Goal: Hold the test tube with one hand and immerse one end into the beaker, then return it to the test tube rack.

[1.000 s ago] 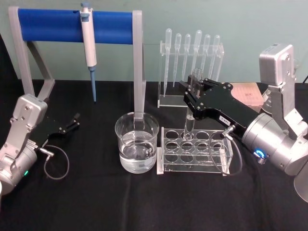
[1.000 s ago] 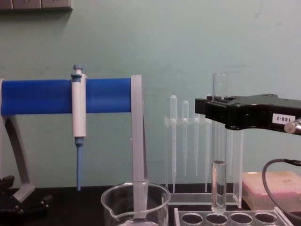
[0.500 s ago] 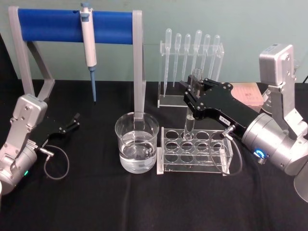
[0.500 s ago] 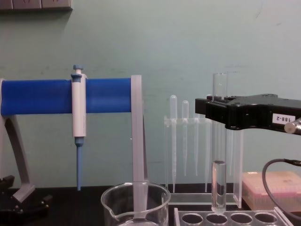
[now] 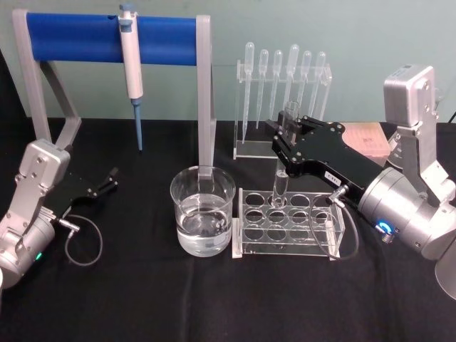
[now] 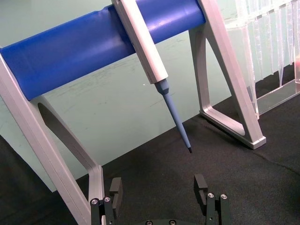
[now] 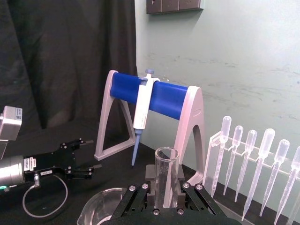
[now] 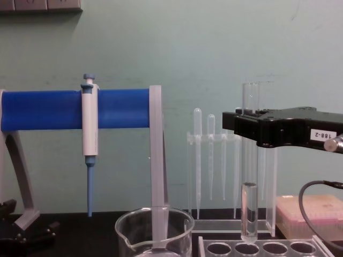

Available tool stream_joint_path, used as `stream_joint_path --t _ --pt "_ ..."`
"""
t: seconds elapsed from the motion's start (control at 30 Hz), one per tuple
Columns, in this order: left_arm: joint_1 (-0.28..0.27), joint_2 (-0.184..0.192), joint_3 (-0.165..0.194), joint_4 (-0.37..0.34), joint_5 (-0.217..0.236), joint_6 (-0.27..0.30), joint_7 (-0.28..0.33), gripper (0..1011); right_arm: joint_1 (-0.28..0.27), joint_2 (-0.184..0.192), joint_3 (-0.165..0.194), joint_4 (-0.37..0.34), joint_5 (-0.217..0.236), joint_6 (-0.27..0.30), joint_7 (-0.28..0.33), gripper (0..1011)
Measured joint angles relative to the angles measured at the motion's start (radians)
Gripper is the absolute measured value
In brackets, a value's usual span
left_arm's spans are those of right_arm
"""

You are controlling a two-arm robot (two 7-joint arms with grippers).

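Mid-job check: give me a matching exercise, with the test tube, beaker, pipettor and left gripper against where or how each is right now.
Things:
1. test tube
2. beaker
3. pipettor
4. left gripper

Places and states:
A. hangs on the blue-bar stand
B. open, low on the robot's left
C. clamped upright in the right gripper, over the rack
D. stands left of the rack, holding clear liquid

Pairs: 1-C, 2-D, 3-A, 4-B

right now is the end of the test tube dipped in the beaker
No, the right gripper holds the test tube upright above the rack, off to the side of the beaker.
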Motion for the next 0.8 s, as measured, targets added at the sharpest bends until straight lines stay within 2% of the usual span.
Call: stream_joint_path --t 0.8 --pt "0.0 0.0 0.0 0.0 0.0 0.0 0.0 1000 0.0 0.0 0.0 0.0 0.0 0.0 0.0 228"
